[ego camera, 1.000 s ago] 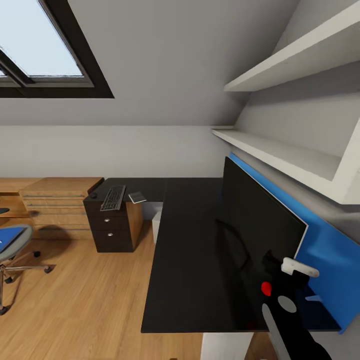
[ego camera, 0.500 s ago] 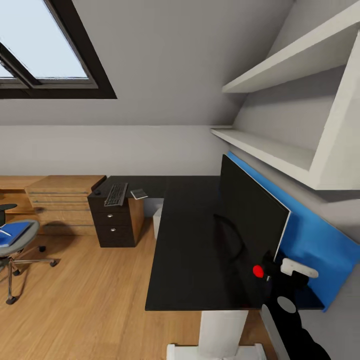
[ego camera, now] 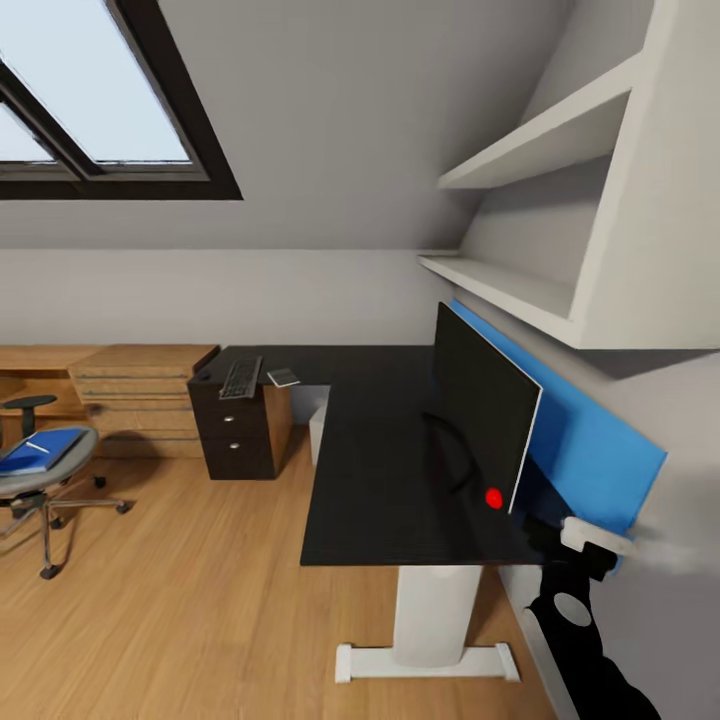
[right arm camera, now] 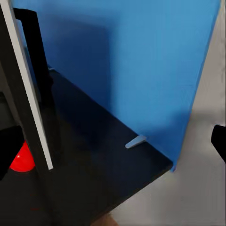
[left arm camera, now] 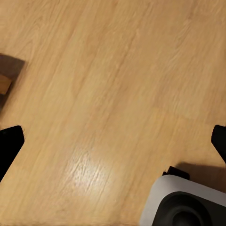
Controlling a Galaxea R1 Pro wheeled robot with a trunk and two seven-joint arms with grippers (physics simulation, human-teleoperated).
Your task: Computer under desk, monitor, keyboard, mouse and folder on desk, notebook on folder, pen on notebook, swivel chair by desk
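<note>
- Standing at the right of the head view, the monitor [ego camera: 487,415] is occupying the near wing of the L-shaped desk [ego camera: 385,470], screen angled to the camera and its back close to the blue back panel [ego camera: 580,440]; that requirement looks met.
- Lying on the far wing, toward the upper middle of the frame, the keyboard [ego camera: 241,377] and the notebook [ego camera: 283,377] are sitting just beside each other above the black drawers [ego camera: 238,430], well apart from the monitor, so both likely need carrying over.
- Waiting at the left edge, the swivel chair [ego camera: 45,475] is carrying the folder [ego camera: 40,450] on its seat (a thin pale stick on it may be the pen), well apart from the desk.
- Hanging low at the lower right, the right tool [ego camera: 590,545] is hovering past the desk's end by the panel; the right wrist view shows its finger tips far apart, holding nothing.
- Pointing down at the wooden floor [left arm camera: 108,94], the left tool [left arm camera: 113,141] is also spread and empty, presumably parked for travel.
- Hiding under the desk corner, a pale box may be the computer; too little shows to tell.
</note>
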